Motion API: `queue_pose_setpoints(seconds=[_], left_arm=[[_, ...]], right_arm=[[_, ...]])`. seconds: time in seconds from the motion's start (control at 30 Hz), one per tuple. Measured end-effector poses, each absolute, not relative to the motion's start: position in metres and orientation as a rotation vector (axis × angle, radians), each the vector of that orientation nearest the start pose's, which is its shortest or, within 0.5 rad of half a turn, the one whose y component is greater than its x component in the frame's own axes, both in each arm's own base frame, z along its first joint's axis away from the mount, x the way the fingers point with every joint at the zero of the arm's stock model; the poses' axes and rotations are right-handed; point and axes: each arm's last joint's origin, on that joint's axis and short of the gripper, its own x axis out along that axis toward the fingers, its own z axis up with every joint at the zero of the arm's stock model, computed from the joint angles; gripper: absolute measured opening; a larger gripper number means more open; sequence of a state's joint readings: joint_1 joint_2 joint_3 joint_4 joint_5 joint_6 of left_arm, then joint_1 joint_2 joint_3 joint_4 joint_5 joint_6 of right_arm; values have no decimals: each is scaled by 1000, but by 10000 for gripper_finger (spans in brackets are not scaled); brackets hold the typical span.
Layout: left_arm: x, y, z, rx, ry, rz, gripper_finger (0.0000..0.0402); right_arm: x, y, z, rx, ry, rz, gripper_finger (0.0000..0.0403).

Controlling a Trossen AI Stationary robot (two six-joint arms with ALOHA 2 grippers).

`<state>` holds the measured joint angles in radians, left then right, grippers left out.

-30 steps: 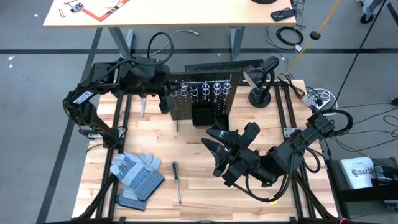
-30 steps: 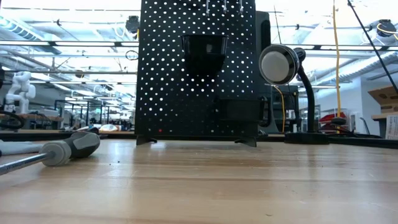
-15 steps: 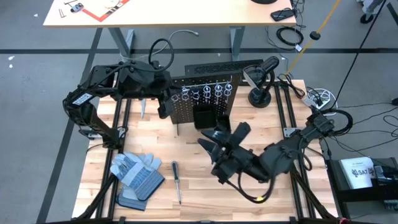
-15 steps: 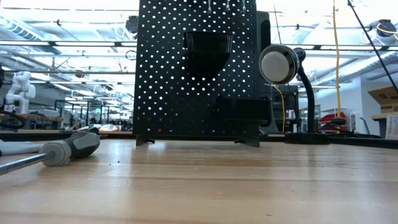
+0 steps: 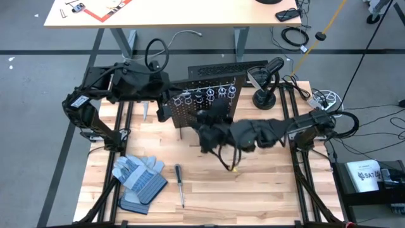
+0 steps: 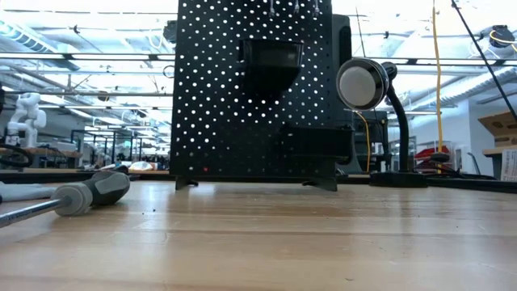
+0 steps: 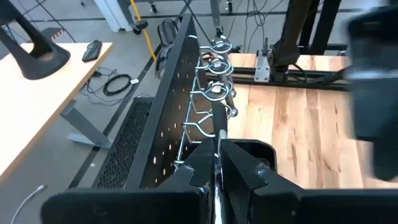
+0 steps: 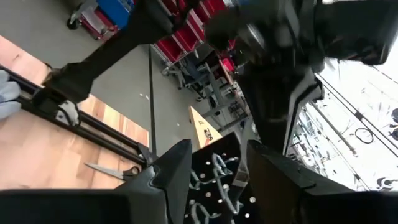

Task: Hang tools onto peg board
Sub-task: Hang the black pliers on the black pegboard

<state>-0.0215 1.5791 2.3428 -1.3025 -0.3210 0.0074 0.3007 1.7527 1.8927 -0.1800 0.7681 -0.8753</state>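
Peg board [image 5: 201,104] upright at table's far edge. Left wrist view alone shows left gripper [image 7: 217,163] clamped on a thin metal tool [image 7: 219,124] at the ring holders [image 7: 214,65]. Right gripper [image 5: 209,130] in front of the board, jaws parted, cannot tell if holding. Screwdriver [image 5: 180,183] beside gloves [image 5: 139,180]; lamp [image 6: 367,85] behind.

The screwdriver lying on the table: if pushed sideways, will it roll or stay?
The screwdriver would probably roll, since its handle looks rounded. It looks stiff, with a thin metal shaft. It seems light, so a slight push may move it on the table.
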Motion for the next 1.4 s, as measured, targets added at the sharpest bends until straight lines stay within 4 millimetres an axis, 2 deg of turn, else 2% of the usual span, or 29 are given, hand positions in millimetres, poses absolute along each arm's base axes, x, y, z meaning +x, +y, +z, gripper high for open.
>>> queue_pose_setpoints(seconds=[0.33,0.6,0.73,0.83,1.13,1.4], left_arm=[[238,1,530,105,549,282,24],[238,1,530,105,550,282,24],[238,1,530,105,552,281,24],[238,1,530,106,552,280,24],[238,1,530,105,559,279,24],[238,-2,532,105,527,274,34]], right_arm=[[383,50,467,-832,229,-447,151],[385,22,459,-822,334,-461,151],[385,15,458,-816,333,-459,146],[385,11,456,-822,355,-443,127],[390,6,450,-824,380,-443,27],[392,7,453,-832,346,-454,27]])
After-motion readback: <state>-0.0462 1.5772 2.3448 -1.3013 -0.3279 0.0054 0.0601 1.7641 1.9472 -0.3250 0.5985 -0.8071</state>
